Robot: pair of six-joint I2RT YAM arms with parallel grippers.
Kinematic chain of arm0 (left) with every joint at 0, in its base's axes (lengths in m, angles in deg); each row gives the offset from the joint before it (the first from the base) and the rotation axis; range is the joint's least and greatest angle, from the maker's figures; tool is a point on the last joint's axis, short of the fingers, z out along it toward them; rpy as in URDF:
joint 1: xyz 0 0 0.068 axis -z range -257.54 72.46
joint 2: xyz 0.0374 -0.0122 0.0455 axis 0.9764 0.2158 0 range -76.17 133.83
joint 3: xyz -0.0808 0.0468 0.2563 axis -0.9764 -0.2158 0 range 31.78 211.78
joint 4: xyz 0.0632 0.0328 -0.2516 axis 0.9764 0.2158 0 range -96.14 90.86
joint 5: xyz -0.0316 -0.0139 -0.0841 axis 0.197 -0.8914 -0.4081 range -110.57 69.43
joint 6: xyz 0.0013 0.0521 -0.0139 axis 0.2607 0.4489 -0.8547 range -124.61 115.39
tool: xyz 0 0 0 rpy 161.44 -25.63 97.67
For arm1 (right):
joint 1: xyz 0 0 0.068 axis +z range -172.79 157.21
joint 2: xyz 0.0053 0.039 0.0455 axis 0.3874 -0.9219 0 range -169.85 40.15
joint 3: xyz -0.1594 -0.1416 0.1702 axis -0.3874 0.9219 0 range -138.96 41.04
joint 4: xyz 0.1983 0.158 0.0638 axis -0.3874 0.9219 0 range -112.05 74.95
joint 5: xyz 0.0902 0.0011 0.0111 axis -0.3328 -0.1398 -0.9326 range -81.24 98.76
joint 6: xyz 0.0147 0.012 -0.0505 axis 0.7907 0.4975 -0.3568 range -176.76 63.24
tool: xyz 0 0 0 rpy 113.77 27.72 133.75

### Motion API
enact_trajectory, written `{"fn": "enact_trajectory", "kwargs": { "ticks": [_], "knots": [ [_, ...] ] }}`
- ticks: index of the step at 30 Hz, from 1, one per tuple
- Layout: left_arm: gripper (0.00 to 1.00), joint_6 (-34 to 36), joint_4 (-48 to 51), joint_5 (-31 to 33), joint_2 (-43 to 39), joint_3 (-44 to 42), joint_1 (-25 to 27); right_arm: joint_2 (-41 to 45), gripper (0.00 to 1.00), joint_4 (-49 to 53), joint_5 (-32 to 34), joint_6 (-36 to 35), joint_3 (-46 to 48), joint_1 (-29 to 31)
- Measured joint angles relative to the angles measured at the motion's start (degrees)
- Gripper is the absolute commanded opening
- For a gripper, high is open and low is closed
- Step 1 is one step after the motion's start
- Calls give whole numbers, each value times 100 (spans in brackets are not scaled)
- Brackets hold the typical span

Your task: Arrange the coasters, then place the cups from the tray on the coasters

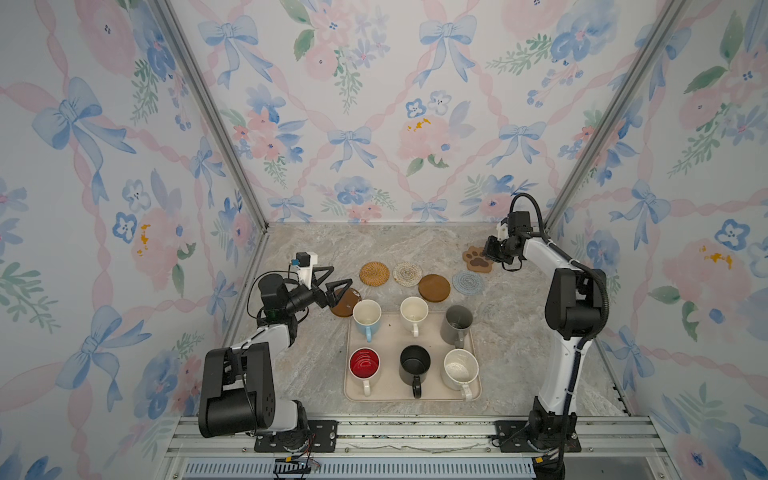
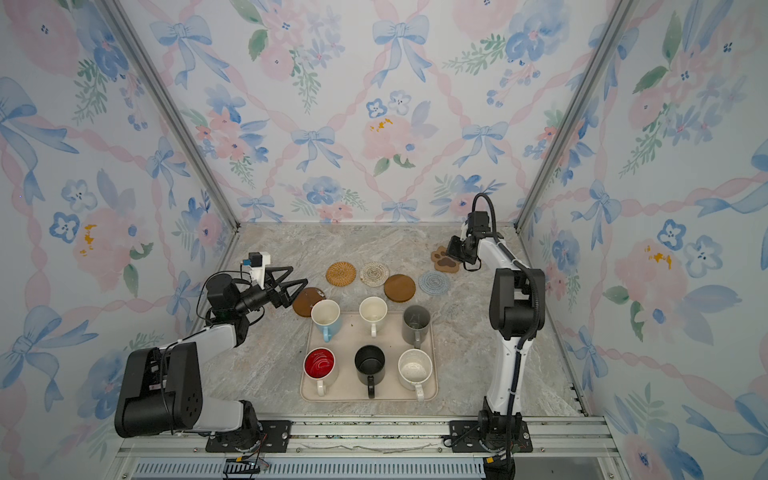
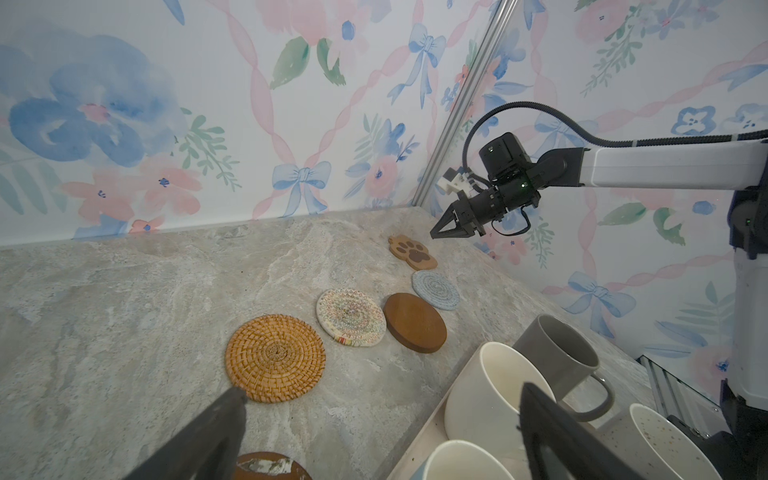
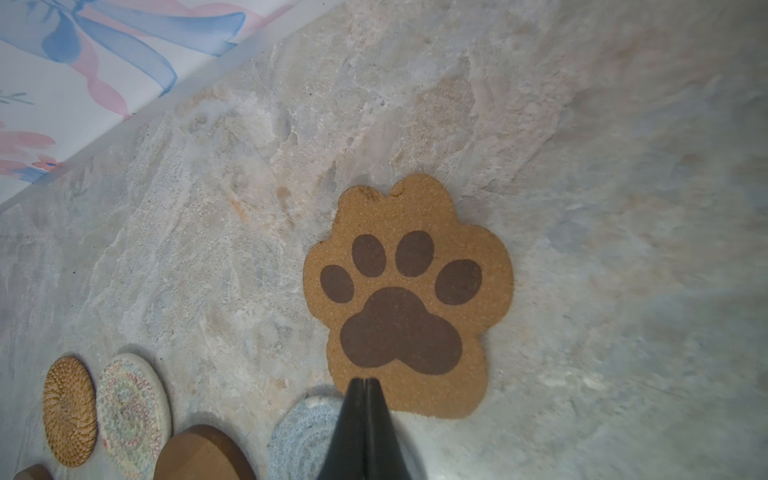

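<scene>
Six coasters lie behind the tray [image 1: 474, 394]: a tan rattan round [image 1: 374, 273], a cream woven round [image 1: 407, 274], a brown disc [image 1: 434, 288], a blue-grey round [image 1: 468, 283], a paw shape [image 1: 477, 259] and a chipped brown disc [image 1: 344, 306] by the tray's far left corner. Six cups stand on the tray: light blue [image 1: 367, 318], cream [image 1: 414, 312], grey [image 1: 457, 322], red-lined [image 1: 364, 363], black [image 1: 414, 363], speckled [image 1: 460, 368]. My left gripper [image 1: 341, 276] hangs open above the chipped disc, holding nothing. My right gripper [image 4: 365, 379] is shut and empty over the paw coaster's near edge.
Floral walls with metal corner posts [image 1: 216, 124] close in the marble table [image 1: 316, 249] on three sides. A metal rail [image 1: 415, 432] carrying both arm bases runs along the front edge. Bare marble lies behind the coasters and left of the tray.
</scene>
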Motion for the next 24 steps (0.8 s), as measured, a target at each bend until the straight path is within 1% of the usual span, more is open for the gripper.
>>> {"fn": "enact_trajectory", "kwargs": {
  "ticks": [6, 14, 20, 24],
  "knots": [
    [98, -15, -9, -24, 33, 0, 0, -623, 0, 192, 94, 85, -717, 57],
    [98, -20, -20, -22, 201, 0, 0, -1235, 0, 459, 149, 162, -1668, 210],
    [98, -50, -26, -17, 273, 4, 0, -1497, 0, 750, 299, 166, -1790, 254],
    [98, -136, -111, 11, 308, 4, 0, -1497, 0, 820, 389, 166, -1808, 251]
  ]
}}
